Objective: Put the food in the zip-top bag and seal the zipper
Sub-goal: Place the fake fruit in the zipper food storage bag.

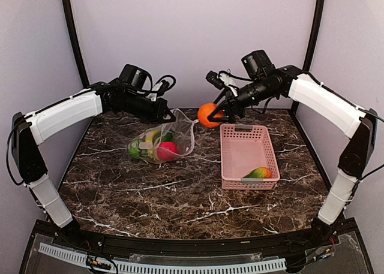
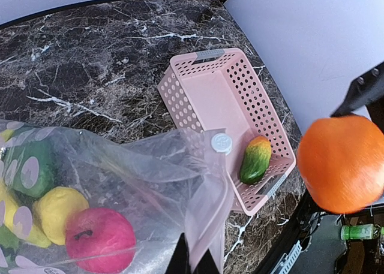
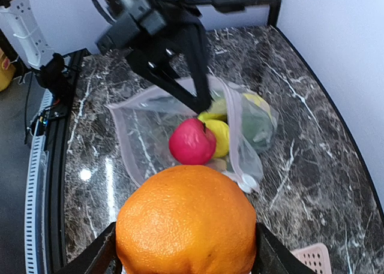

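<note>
The left gripper (image 1: 173, 116) has its 2 fingers pressed together on the mouth edge of the zip-top bag (image 1: 182, 133), holding that edge up, with the red-pink fruit (image 1: 167, 150) inside. The right gripper (image 1: 215, 115) clamps the orange (image 1: 207, 114) between spread fingers, in the air just beside the bag's mouth. The mango (image 1: 259, 173) lies in the pink basket (image 1: 231, 160).

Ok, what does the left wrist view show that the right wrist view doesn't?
Only the left wrist view shows the mango lying in the pink basket, whose inside is fully visible; the right wrist view catches just a basket corner. Only the right wrist view looks into the open mouth of the zip-top bag. Both show the orange gripped by the right gripper, the left gripper pinching the bag's edge, and the red-pink fruit and lemon inside.
</note>
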You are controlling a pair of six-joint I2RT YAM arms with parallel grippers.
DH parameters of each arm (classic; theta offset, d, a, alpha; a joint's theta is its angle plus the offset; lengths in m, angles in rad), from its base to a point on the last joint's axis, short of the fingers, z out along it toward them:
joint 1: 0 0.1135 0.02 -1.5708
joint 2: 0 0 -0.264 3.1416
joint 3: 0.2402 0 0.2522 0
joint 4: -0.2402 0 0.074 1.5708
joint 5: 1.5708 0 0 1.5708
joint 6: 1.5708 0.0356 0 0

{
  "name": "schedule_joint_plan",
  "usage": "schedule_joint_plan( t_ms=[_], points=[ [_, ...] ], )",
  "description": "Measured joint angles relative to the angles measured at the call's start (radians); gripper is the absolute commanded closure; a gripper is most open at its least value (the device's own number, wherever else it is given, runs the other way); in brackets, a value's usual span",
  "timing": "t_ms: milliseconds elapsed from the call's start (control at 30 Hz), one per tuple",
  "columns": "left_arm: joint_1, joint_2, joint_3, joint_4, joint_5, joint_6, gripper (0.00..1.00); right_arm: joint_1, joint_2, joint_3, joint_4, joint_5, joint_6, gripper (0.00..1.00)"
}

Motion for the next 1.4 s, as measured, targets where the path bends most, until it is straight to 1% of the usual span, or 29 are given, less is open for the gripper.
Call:
schedule_joint_plan(
  t_ms=[133, 267, 333, 600, 633, 767, 800, 900, 1000, 1100, 1267, 1367, 1400],
  points=[
    [-0.003, 0.000, -0.010, 0.011, 0.003, -0.011, 0.99, 0.072, 0.011, 0.054, 0.002, -0.018, 0.018, 0.43],
    [-0.003, -0.002, -0.010, 0.013, 0.007, -0.015, 0.99, 0.131, 0.049, 0.059, 0.010, -0.003, 0.021, 0.42],
    [-0.003, -0.003, -0.010, 0.013, 0.007, -0.015, 0.99, 0.154, 0.073, 0.059, 0.016, 0.023, 0.018, 0.42],
    [-0.003, -0.023, -0.013, 0.012, 0.006, -0.015, 0.99, 0.233, 0.146, 0.059, 0.094, 0.210, -0.028, 0.39],
    [-0.003, -0.026, -0.013, 0.012, 0.006, -0.015, 0.99, 0.239, 0.154, 0.059, 0.110, 0.229, -0.031, 0.36],
    [-0.003, -0.034, -0.013, 0.012, 0.006, -0.015, 0.99, 0.253, 0.196, 0.060, 0.180, 0.316, -0.040, 0.18],
    [-0.003, -0.034, -0.013, 0.012, 0.006, -0.015, 0.99, 0.255, 0.211, 0.065, 0.194, 0.348, -0.044, 0.15],
    [-0.003, -0.034, -0.013, 0.012, 0.006, -0.015, 0.99, 0.260, 0.254, 0.091, 0.205, 0.407, -0.044, 0.12],
    [-0.003, -0.034, -0.014, 0.012, 0.006, -0.015, 0.99, 0.264, 0.250, 0.084, 0.203, 0.411, -0.045, 0.09],
    [-0.003, -0.034, -0.015, 0.012, 0.006, -0.014, 0.99, 0.265, 0.204, 0.054, 0.190, 0.369, -0.054, 0.11],
    [-0.003, -0.034, -0.015, 0.015, 0.007, -0.015, 0.99, 0.265, 0.119, 0.051, 0.103, 0.233, -0.138, 0.27],
    [-0.003, -0.034, -0.015, 0.016, 0.007, -0.014, 0.99, 0.265, 0.098, 0.051, 0.057, 0.182, -0.209, 0.36],
    [-0.003, -0.034, -0.015, 0.016, 0.007, -0.014, 0.99, 0.266, 0.098, 0.051, 0.042, 0.171, -0.228, 0.38]
  ],
)
